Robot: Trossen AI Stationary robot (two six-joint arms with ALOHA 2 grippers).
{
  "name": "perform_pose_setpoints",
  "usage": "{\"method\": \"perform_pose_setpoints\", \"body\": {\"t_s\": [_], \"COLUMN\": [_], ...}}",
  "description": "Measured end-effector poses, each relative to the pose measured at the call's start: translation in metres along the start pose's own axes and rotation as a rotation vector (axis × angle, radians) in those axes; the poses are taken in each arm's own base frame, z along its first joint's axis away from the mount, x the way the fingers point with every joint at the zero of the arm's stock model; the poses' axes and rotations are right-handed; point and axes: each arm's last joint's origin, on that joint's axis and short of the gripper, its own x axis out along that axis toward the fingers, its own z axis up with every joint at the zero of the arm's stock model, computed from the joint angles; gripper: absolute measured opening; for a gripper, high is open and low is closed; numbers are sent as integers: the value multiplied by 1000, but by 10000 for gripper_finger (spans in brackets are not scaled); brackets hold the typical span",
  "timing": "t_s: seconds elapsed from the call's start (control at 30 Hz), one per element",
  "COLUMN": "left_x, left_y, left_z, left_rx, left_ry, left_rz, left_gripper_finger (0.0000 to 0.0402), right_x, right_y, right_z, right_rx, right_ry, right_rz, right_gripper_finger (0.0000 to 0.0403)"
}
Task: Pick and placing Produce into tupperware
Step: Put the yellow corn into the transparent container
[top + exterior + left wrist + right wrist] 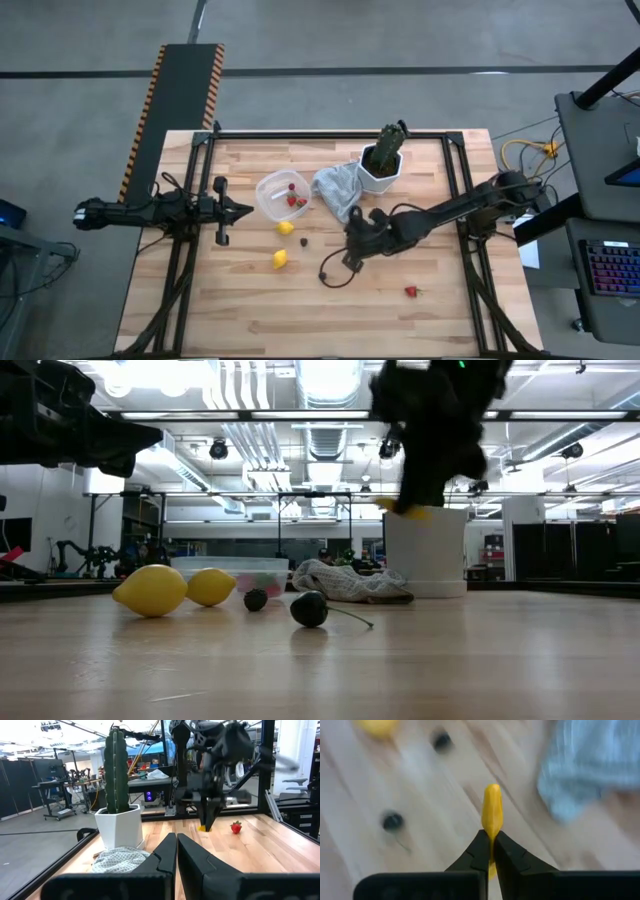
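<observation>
The thin yellow-orange piece (492, 809) is pinched between the closed fingers (481, 851) of the right gripper (350, 240), above the surface (250, 310), right of the tupperware (268, 205). The left gripper (244, 210) is held with fingers closed, empty. A strawberry (236, 827) is shown in the left wrist and high views

Robotics lab, exposed ceiling ducts (325, 435), strip lights; equipment racks (55, 785), wooden workbench (250, 300)
</observation>
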Motion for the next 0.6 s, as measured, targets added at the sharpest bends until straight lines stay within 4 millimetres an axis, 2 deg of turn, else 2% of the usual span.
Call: {"method": "perform_pose_setpoints", "body": {"t_s": [0.13,0.27,0.6], "left_x": [0,0,0], "left_y": [0,0,0], "left_z": [0,0,0], "left_rx": [0,0,0], "left_ry": [0,0,2], "left_rz": [0,0,0], "left_gripper_finger": [0,0,0], "right_x": [-10,-11,-4], "right_y": [6,11,7], "right_z": [13,20,24], "right_rx": [-83,-167,-199], "right_ry": [-163,-274,-301], "right_rz": [60,82,70], "right_gripper_finger": [9,9,9]}}
